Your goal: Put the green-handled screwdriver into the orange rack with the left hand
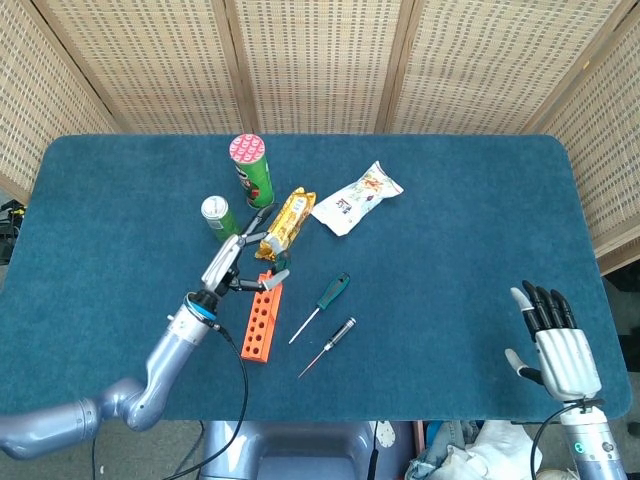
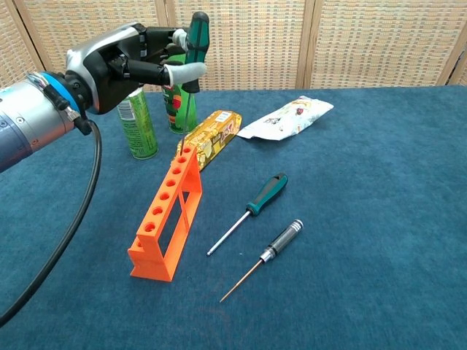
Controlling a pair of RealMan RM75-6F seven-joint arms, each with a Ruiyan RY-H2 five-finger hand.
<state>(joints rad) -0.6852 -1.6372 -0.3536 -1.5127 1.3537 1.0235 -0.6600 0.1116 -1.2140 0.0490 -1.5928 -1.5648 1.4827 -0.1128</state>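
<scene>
My left hand (image 2: 135, 62) pinches a green-handled screwdriver (image 2: 195, 33) and holds it upright, handle up, shaft pointing down. Its tip hangs above the far end of the orange rack (image 2: 169, 211), apart from it. From the head view the left hand (image 1: 238, 266) sits just over the rack's (image 1: 260, 316) far end. A second screwdriver with a dark green handle (image 2: 266, 191) lies on the cloth right of the rack. My right hand (image 1: 553, 345) hovers open over the table's near right edge and holds nothing.
A black-handled precision screwdriver (image 2: 276, 248) lies near the front. Behind the rack stand a green soda can (image 2: 137, 124) and a green chips tube (image 1: 252, 170), with a yellow snack pack (image 2: 211, 135) and a white snack bag (image 2: 288, 117) beside them.
</scene>
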